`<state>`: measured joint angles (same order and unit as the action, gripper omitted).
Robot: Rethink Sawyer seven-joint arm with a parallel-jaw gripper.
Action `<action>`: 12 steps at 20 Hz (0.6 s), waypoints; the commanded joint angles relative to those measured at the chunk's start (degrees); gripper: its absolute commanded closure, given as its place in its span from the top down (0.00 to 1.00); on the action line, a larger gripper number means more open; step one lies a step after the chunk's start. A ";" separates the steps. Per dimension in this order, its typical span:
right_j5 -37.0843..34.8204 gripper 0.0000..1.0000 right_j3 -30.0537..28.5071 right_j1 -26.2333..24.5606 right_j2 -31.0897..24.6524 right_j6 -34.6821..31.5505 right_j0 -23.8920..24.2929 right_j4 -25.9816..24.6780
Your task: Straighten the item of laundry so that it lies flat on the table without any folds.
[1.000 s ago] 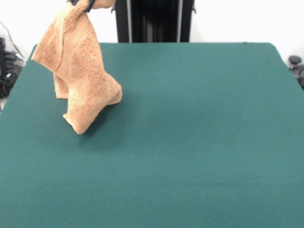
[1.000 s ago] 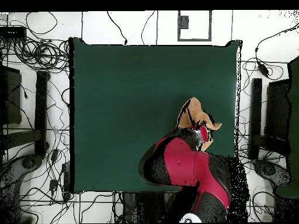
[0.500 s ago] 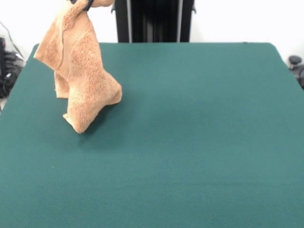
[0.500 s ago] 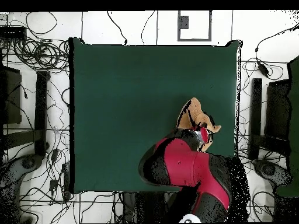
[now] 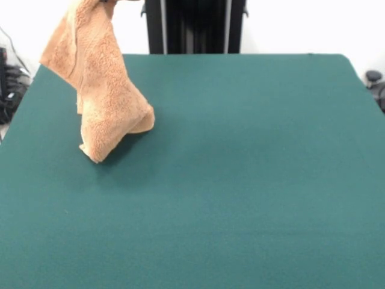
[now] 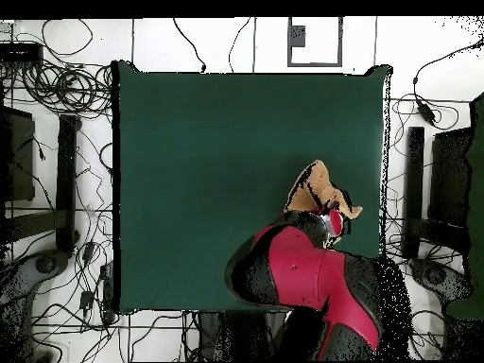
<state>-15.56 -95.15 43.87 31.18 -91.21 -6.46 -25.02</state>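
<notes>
The tan-orange towel (image 5: 102, 90) hangs bunched from above at the far left of the front view. Its top runs out of the picture's top edge, and its lower folds rest on the dark green table (image 5: 240, 180). In the overhead view the towel (image 6: 317, 189) shows as a crumpled peak near the table's right side. There my gripper (image 6: 331, 220) sits over it at the end of the red and black arm (image 6: 293, 269), shut on the towel's upper part. The fingers show at the arm's end.
The black pedestal (image 5: 194, 27) stands behind the table's far edge. Cables and stands (image 6: 57, 170) lie on the floor around the table. The towel is close to the table's left edge in the front view.
The towel's held top has risen a little, stretching the cloth taller. Its lower end has drawn in slightly but still touches the table. The arm has shifted slightly.
</notes>
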 commanded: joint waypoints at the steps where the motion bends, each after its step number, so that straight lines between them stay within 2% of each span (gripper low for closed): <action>1: -8.70 0.00 0.75 1.76 -7.19 3.19 0.66 -2.17; 12: -10.74 0.00 0.59 3.57 -8.62 4.21 2.13 -3.27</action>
<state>-20.60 -94.79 47.42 30.66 -91.21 -4.28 -25.46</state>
